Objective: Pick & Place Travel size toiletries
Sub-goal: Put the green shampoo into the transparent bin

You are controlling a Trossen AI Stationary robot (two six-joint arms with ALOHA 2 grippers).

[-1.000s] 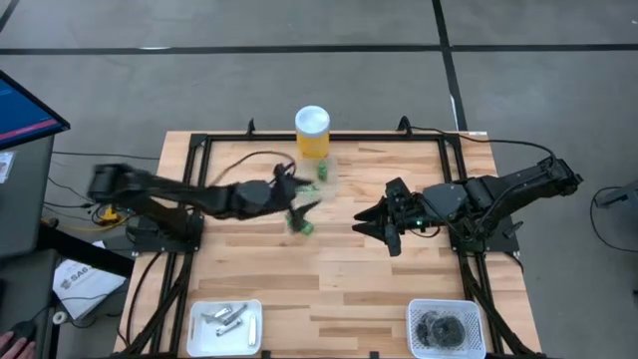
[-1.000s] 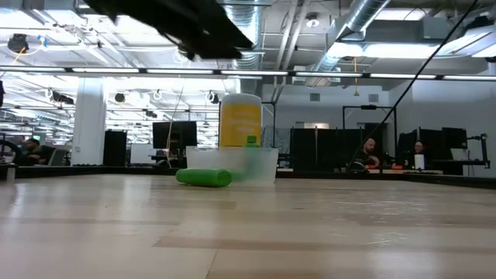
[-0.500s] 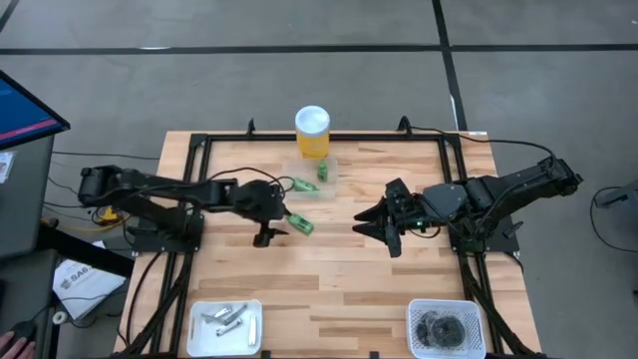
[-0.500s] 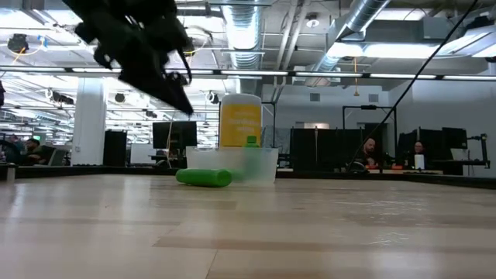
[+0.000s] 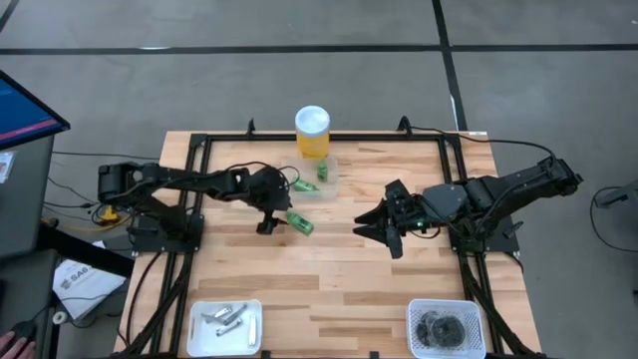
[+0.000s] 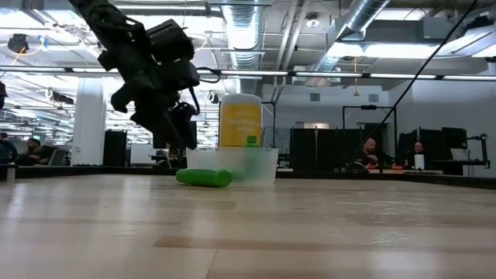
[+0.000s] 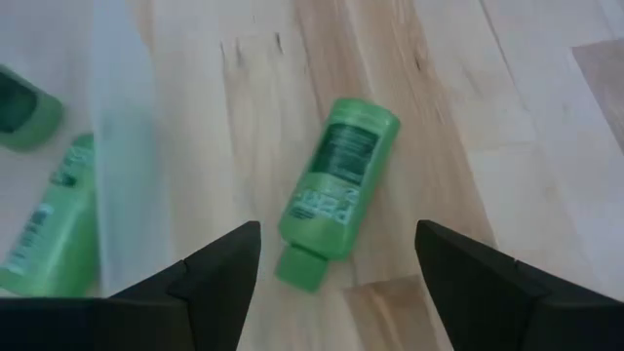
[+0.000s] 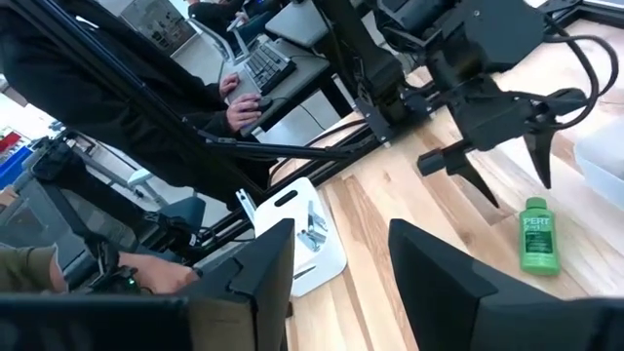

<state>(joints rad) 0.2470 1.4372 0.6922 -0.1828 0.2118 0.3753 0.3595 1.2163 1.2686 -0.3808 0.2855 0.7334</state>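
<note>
Left gripper open above the wood just left of lying green bottle, long axis roughly at right angles to the line from finger to finger; nearer than right gripper, also open.

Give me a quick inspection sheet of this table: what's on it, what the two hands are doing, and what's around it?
Surface: wooden table in a black frame.
Job's things: one green bottle lying on the bare wood; two more in a clear tray; silvery metal pieces in a white tray; dark round pieces in a white basket.
Clutter: tall yellow white-lidded cylinder behind the clear tray.
Hands: left hand open, above the wood beside the lying bottle; right hand open, waiting right of centre, holding nothing.
Cables: black cable looping over the left arm; another at the table's right rear corner.
Surroundings: grey floor; people at desks behind.
</note>
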